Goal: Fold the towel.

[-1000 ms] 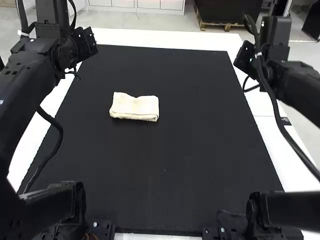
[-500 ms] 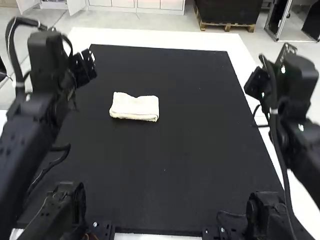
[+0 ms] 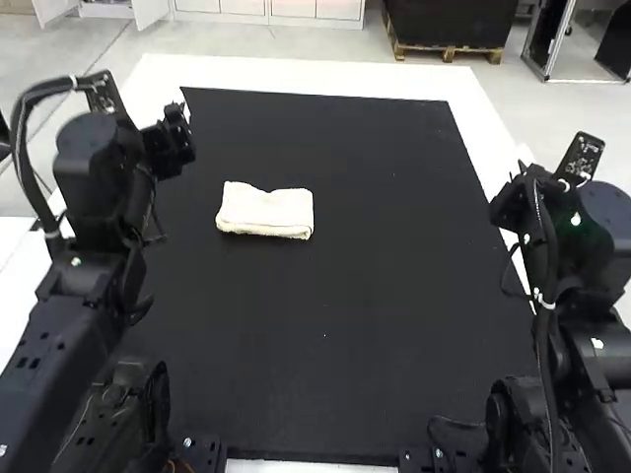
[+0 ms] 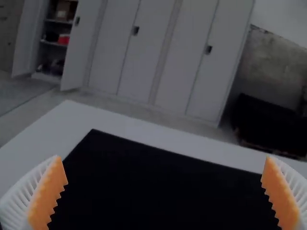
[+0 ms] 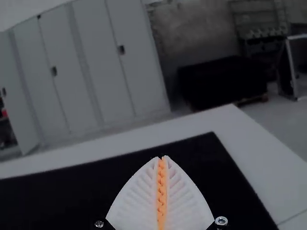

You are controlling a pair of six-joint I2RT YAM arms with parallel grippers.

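High view: a pale towel (image 3: 264, 212) sits on the black mat (image 3: 345, 296), with the white tabletop (image 3: 325, 79) showing around its far end and along parts of its sides.
Towel: folded into a small, flat oblong, layers stacked along its near edge, far edge dipping mid-way; it lies left of the mat's middle, nearer the far end, and neither arm is touching it.
Left arm (image 3: 59, 345): up over the mat's left side, its left gripper (image 3: 170, 146) well clear of the towel.
Left wrist: I can see the left gripper (image 4: 163, 158) spread wide, orange pads (image 4: 48, 191) far apart, nothing between them.
Right arm (image 3: 584, 340): up by the mat's right side, its right gripper (image 3: 508, 202) well apart from the towel.
Right wrist: the right gripper (image 5: 161, 157) has its white fingers (image 5: 136, 196) drawn together, pads meeting, no cloth in them.
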